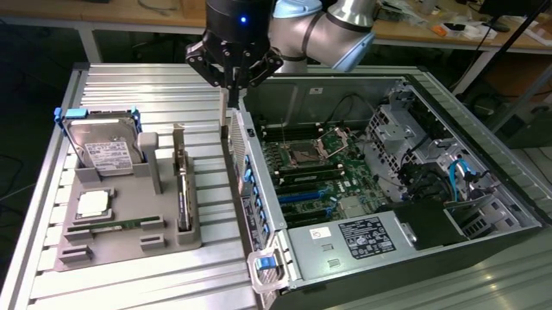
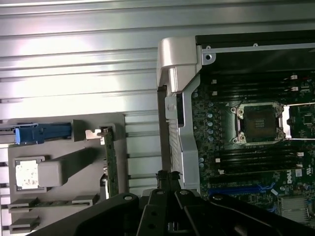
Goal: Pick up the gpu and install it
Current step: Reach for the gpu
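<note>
Claw (image 2: 167, 176) closed — gpu (image 1: 181, 188) upright in holder (image 1: 129, 240).

Gripper (image 1: 230, 104): fingers pressed together, pointing down over the side wall of the open case.
Gpu (image 1: 182, 190): standing on edge in the grey tray (image 1: 125, 244), lower than the gripper, toward the exterior view's left, apart from it.
Hard drive (image 1: 105, 150): same tray, farther from the gripper.
Computer case (image 1: 332, 97): beside the gripper, toward the exterior view's right, motherboard (image 1: 321, 169) exposed.
</note>
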`<state>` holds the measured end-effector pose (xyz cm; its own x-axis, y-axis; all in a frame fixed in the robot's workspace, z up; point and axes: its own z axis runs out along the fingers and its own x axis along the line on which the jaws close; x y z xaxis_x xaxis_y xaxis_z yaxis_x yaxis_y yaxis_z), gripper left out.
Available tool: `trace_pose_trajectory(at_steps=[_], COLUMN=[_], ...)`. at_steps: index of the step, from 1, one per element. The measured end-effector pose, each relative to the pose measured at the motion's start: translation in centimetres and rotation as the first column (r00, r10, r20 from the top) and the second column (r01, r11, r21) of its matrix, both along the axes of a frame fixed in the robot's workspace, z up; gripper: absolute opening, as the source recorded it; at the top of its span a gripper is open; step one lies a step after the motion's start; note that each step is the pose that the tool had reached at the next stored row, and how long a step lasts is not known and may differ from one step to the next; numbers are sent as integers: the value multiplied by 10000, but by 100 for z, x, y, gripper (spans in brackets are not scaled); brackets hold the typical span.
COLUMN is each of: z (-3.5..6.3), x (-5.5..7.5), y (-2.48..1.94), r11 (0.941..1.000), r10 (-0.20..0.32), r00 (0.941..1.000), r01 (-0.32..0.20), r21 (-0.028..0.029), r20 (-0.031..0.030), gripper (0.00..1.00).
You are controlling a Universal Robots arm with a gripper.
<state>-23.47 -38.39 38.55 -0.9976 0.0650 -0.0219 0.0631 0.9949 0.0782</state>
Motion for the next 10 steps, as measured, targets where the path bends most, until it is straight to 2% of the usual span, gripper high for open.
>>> trace_pose_trajectory(at_steps=[10], z=[-2], x=[-81], y=[2], r11=[10000], r10=[8], r00=[10000], r01=[-8], r21=[0], r20=[0], gripper=[11])
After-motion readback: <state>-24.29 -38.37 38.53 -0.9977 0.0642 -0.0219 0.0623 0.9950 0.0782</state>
